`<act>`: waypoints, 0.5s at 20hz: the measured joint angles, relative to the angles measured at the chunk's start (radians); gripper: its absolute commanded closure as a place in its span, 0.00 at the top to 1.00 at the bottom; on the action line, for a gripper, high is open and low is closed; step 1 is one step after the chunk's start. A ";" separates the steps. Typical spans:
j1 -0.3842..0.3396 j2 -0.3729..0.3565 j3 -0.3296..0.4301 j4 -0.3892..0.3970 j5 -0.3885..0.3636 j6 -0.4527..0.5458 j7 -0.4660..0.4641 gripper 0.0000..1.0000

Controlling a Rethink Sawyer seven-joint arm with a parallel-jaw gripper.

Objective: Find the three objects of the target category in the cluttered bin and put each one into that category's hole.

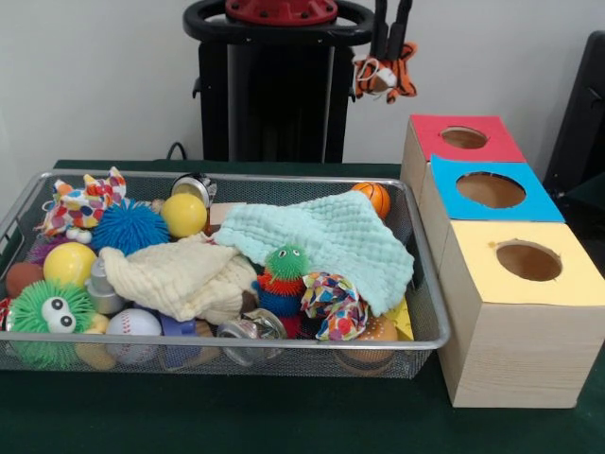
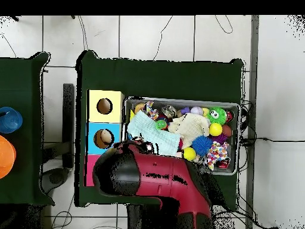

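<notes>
Fingers of the black gripper are clamped on a small orange and black striped tiger toy at the top of the front view. This toy hangs in the air above and a little left of the round hole in the red top of the pale wooden box. It does not touch the box.

The red and black arm comes down from the top edge in the front view. In the overhead view it fills the lower middle and hides most of the red-topped box.

Three wooden boxes stand in a row at the right of the front view: one red-topped, one blue-topped, one yellow-topped. Each has one round hole.

The wide silver wire mesh bin sits at the left, well apart from the gripper. In it lie two cloths, one pale green and one cream, two yellow balls, one blue spiky ball, one green fuzzy ball with eyes and one small orange basketball.
</notes>
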 measured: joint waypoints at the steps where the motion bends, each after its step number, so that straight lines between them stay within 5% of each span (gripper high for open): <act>1: 0.005 0.000 -0.002 0.000 0.002 0.000 0.001 0.00; 10: 0.082 0.010 -0.039 0.005 0.036 -0.008 0.021 0.00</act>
